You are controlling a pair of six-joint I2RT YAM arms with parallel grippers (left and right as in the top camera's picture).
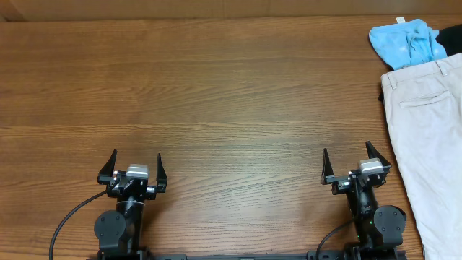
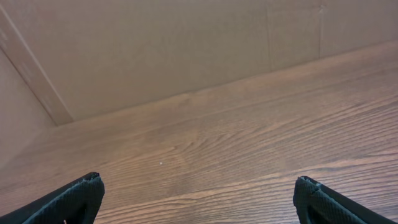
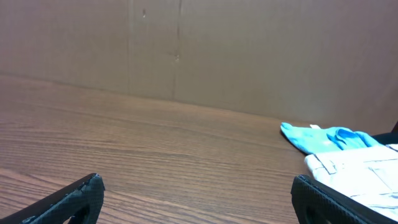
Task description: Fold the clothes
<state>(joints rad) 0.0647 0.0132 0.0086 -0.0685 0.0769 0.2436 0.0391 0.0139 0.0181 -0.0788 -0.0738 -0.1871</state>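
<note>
Pale beige khaki shorts (image 1: 432,137) lie flat along the table's right edge, a welt pocket showing; they also show in the right wrist view (image 3: 364,174). A sky-blue top (image 1: 404,43) lies crumpled at the far right corner and shows in the right wrist view (image 3: 323,138). A black garment (image 1: 452,37) peeks out beside it. My left gripper (image 1: 136,162) is open and empty at the front left. My right gripper (image 1: 352,159) is open and empty at the front right, just left of the khaki shorts. No denim shorts are in view.
The wooden table (image 1: 216,94) spreads bare across the middle and left. A cardboard wall (image 2: 186,43) stands along the far edge and also shows in the right wrist view (image 3: 217,50).
</note>
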